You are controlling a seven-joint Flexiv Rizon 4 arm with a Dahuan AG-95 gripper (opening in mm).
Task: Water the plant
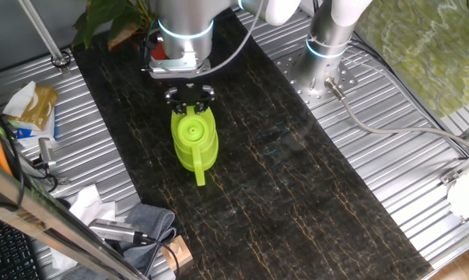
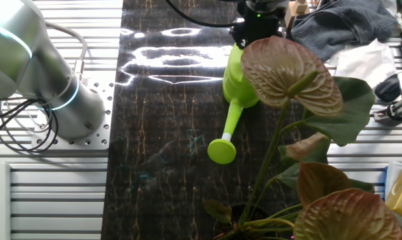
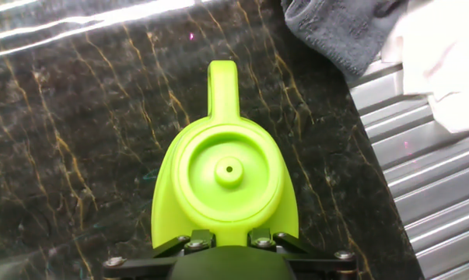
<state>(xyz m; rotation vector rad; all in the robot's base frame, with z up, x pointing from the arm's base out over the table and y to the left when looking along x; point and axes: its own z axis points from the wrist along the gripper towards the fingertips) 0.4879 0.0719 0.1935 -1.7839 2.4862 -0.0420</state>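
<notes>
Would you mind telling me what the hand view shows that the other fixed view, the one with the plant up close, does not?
Only the hand view shows the watering can's round lid from straight above. Only the other fixed view shows the plant, the arm's base and the can's spout head. Both show the green can on the dark marbled mat and a grey cloth.

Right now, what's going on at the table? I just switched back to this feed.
The arm's gripper is down at the rear of the lime-green watering can, around its handle end; the fingers are closed on it. The can sits on the dark marble-patterned mat, spout pointing towards the plant. The can is upright and not tipped, so no pouring yet.
</notes>
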